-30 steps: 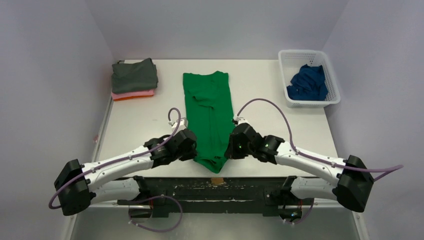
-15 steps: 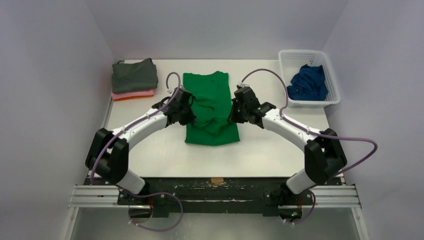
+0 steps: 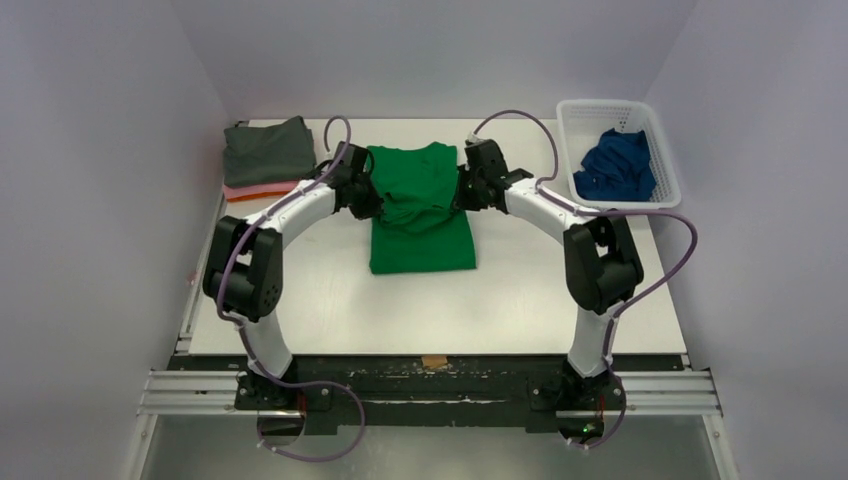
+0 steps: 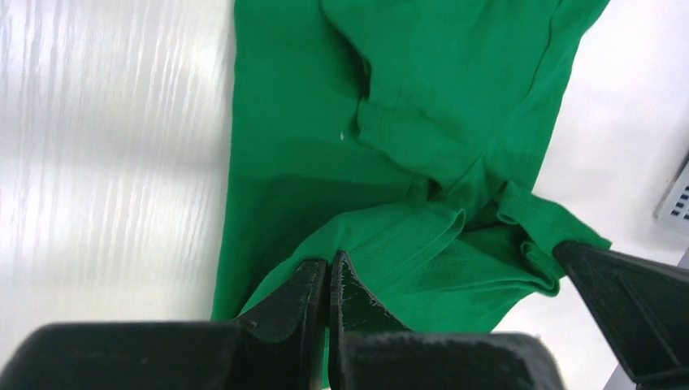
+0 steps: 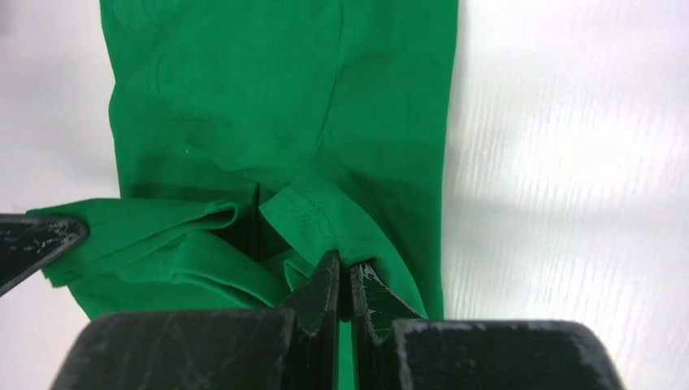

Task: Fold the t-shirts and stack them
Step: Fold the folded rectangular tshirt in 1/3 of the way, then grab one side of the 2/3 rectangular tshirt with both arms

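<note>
Far-left corner of the table [image 3: 320, 290]: folded stack, dark grey t-shirt [image 3: 268, 150] on top, pink t-shirt [image 3: 265, 186] beneath. Centre, toward the far edge: left gripper [image 4: 329, 284] clenched on the left end of a raised fold of the green t-shirt [image 3: 420, 240], right gripper [image 5: 341, 280] clenched on the right end of the same fold, cloth bunched between the two, lower layer flat on the table. Far right: white basket [image 3: 667, 203], royal blue t-shirt [image 3: 615, 165] crumpled inside.
</note>
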Available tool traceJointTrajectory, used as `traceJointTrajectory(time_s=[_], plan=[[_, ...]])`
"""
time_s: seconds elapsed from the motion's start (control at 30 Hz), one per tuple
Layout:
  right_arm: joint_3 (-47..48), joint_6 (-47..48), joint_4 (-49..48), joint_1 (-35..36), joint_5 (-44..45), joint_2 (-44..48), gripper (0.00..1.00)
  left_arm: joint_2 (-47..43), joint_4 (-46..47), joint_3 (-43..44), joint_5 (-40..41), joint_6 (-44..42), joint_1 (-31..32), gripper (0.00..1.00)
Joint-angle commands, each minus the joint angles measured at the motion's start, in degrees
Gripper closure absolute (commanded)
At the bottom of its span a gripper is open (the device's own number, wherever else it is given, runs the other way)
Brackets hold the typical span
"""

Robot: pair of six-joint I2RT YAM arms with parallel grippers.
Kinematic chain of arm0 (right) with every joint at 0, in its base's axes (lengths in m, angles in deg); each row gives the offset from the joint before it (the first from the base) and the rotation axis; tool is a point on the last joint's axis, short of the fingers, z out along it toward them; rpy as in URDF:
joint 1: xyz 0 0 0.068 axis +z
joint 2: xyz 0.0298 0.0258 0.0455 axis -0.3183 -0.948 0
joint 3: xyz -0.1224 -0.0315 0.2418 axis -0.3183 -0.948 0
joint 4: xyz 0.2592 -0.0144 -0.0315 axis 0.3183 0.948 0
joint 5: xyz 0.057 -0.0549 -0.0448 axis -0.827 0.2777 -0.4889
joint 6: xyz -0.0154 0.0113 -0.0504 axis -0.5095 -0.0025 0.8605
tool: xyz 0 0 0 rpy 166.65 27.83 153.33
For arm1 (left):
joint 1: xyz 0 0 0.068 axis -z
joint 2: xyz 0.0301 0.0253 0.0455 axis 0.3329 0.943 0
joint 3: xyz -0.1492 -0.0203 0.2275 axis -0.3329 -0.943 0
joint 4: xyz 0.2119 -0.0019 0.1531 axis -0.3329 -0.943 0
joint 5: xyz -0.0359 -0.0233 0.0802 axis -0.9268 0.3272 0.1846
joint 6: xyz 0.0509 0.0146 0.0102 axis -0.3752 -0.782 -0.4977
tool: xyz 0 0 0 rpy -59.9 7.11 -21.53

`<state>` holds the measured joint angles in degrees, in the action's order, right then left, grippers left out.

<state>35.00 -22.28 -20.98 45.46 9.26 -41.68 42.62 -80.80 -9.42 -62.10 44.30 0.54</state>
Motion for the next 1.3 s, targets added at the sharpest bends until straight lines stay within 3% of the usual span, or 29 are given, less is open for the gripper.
traceJointTrajectory(time_s=[0.0,0.03,0.1,0.17,0.2,0.23,0.33,0.37,0.43,0.6,0.83,1.1,1.27], plan=[[3.9,2.3,-4.2,-1.7,-3.8,-2.3,1.0,5.1,0.1,6.5,-2.2,-2.7,-1.6,1.0],[4.3,2.2,-5.0,-2.2,-4.1,-3.2,1.0,6.3,0.1,7.1,-2.2,-2.7,-2.0,1.0],[6.2,2.0,-5.3,-3.3,-4.9,-5.6,1.0,8.0,-0.1,8.5,-2.1,-2.8,-2.7,0.9],[8.6,1.9,-5.0,-4.5,-6.5,-8.2,0.97,9.3,-0.5,10.1,-2.4,-2.8,-3.6,0.73],[10.1,1.9,-4.5,-5.0,-7.3,-9.2,0.88,9.8,-0.7,11.0,-2.7,-3.0,-4.1,0.65],[11.4,2.0,-3.9,-5.4,-8.0,-9.8,0.74,10.1,-1.1,12.1,-3.9,-3.3,-4.6,0.48],[13.0,2.9,-2.6,-5.7,-7.8,-8.8,0.34,8.4,-1.6,13.7,-6.1,-4.4,-5.5,0.18],[12.4,3.1,-2.8,-5.7,-7.3,-7.5,0.24,7.0,-1.3,13.3,-6.2,-4.7,-5.5,0.11],[9.4,3.3,-3.7,-5.7,-6.2,-4.4,0.17,3.2,1.1,10.2,-7.9,-4.9,-5.4,0.0],[-5.7,2.2,-8.7,-5.7,-7.6,5.4,0.16,-7.1,4.2,-4.4,-8.4,-4.7,-4.6,0.0],[-26.3,-2.9,-14.8,-4.9,-12.6,16.4,0.25,-18.1,8.1,-24.8,-5.7,-1.8,0.7,0.0],[-33.9,-4.2,-16.2,-4.6,-13.2,17.5,0.47,-17.1,12.6,-31.5,-5.7,0.9,1.0,0.29],[-34.8,-4.5,-16.9,-4.3,-14.0,15.9,0.52,-13.2,12.2,-29.5,-5.5,0.7,1.0,0.41]])
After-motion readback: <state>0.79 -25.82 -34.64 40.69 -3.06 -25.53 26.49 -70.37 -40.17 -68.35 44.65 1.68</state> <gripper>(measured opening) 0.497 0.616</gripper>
